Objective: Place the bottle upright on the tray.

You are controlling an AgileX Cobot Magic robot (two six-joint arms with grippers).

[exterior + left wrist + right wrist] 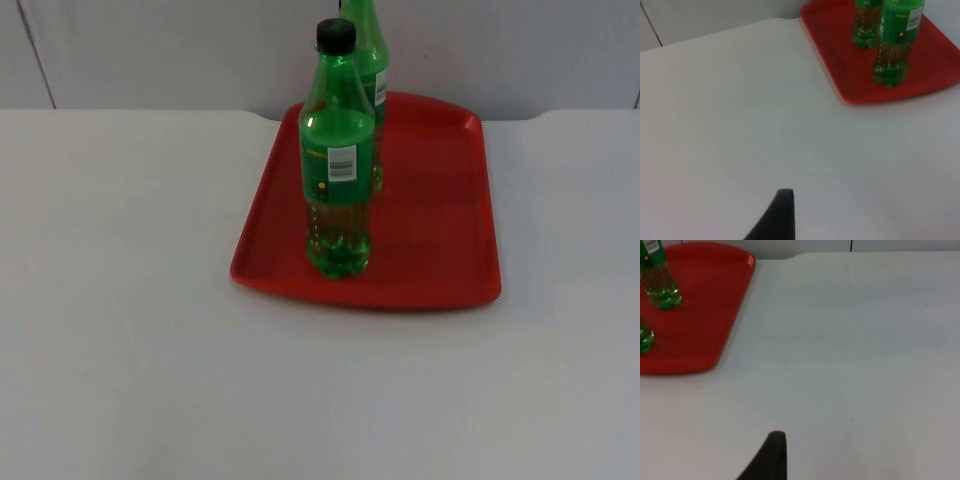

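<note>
Standing upright on the red tray (440, 190) in the top view, the near bottle (338, 160) has its long axis vertical and its black cap (336, 35) up; a second bottle (367, 50) stands just behind it.

In the left wrist view, the left gripper (777, 220) hangs above bare white table (740, 125), well apart from the tray; I cannot tell its jaw state.

In the right wrist view, the right gripper (770, 460) likewise waits over the table, its jaws impossible to judge.

The white table (120, 330) carries a red tray (430, 260) near its far edge
</note>
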